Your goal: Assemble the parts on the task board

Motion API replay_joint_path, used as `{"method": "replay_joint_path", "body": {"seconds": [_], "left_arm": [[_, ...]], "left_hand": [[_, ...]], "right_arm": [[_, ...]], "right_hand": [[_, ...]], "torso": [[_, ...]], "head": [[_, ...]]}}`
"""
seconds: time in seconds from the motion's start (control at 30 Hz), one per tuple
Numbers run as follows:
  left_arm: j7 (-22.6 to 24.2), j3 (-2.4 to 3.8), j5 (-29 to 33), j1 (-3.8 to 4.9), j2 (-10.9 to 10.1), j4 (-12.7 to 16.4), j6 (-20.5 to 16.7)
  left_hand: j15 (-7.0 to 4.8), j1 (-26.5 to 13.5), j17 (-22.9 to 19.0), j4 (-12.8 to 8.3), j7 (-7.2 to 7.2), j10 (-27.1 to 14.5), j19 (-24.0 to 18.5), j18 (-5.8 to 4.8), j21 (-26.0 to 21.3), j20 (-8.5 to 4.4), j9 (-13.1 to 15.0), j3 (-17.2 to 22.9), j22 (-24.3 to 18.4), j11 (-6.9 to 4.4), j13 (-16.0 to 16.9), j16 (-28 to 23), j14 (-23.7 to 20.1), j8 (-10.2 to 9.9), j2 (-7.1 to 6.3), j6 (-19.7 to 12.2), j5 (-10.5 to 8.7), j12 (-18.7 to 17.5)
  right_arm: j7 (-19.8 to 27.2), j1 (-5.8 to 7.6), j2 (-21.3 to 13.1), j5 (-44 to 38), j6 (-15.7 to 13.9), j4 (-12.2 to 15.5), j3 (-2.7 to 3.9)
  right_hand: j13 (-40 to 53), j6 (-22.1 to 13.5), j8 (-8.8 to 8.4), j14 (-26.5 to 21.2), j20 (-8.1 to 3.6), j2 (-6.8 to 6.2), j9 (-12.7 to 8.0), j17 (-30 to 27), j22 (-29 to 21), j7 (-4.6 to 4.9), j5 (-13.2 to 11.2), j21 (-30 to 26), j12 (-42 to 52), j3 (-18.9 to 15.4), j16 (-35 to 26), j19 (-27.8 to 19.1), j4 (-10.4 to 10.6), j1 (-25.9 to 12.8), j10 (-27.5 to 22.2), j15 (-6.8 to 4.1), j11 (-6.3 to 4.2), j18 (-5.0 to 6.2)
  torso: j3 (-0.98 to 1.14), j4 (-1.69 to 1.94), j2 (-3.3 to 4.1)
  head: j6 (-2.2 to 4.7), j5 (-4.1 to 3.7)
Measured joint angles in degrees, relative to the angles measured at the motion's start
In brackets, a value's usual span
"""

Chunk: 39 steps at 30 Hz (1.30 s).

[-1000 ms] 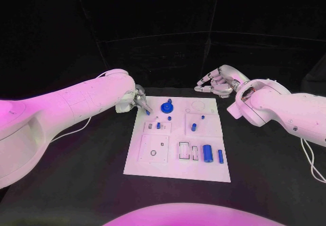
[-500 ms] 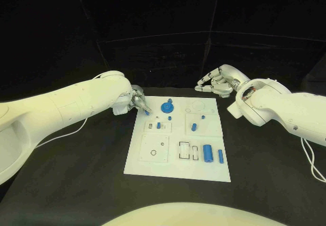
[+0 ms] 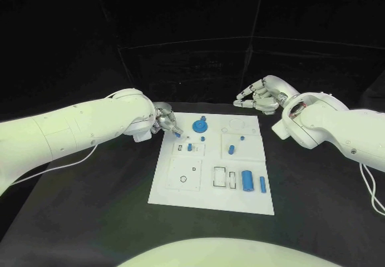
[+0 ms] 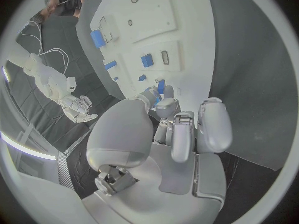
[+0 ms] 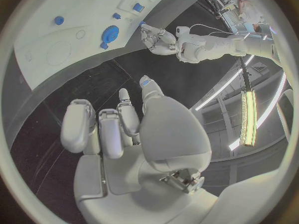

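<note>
Fingers (image 3: 172, 128) of your left hand (image 3: 164, 121) pinched a small blue part (image 3: 176, 133) and had edged inward over the task board (image 3: 210, 194)'s far-left corner, nearing placement; your right hand (image 3: 261, 95) hovered empty, loosely curled, beyond the far-right corner.

Right hand (image 5: 118, 119) up close, fingers curled in, nothing in them, hanging over black table (image 5: 93, 89) — off the board. White board (image 5: 56, 45) curves past beyond fingertips. Blue bits on it: round knob (image 5: 110, 34), small round one (image 5: 59, 20), little block (image 5: 137, 7). Left hand (image 5: 156, 39) at board's far edge — fingertips right at it.
</note>
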Motion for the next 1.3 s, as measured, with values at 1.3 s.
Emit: {"method": "replay_joint_path", "body": {"seconds": [1.3], "left_arm": [[-2.69, -0.10, -2.51, -3.10, -1.71, 5.00, -2.34]], "left_hand": [[0.01, -1.12, 0.00, -1.01, -0.16, 0.12, 0.19, 0.00, 0.00, -0.19, 0.12, 2.27, 0.16, -0.12, 0.12, 0.00, 0.00, 0.26, -1.01, 0.18, -0.16, 0.00]], "right_arm": [[-0.02, 0.00, 0.26, 0.02, 0.20, -0.45, 0.00]], "right_hand": [[0.02, 0.00, 0.21, 0.00, 0.00, 0.24, 0.01, -0.01, -0.04, 0.00, 0.00, 0.00, 0.00, -0.23, 0.00, 0.00, 0.23, -0.24, 0.00, 0.00, 0.00, 0.00]], "torso": [[0.07, -0.27, 0.12]], "head": [[-0.57, 0.68]]}}
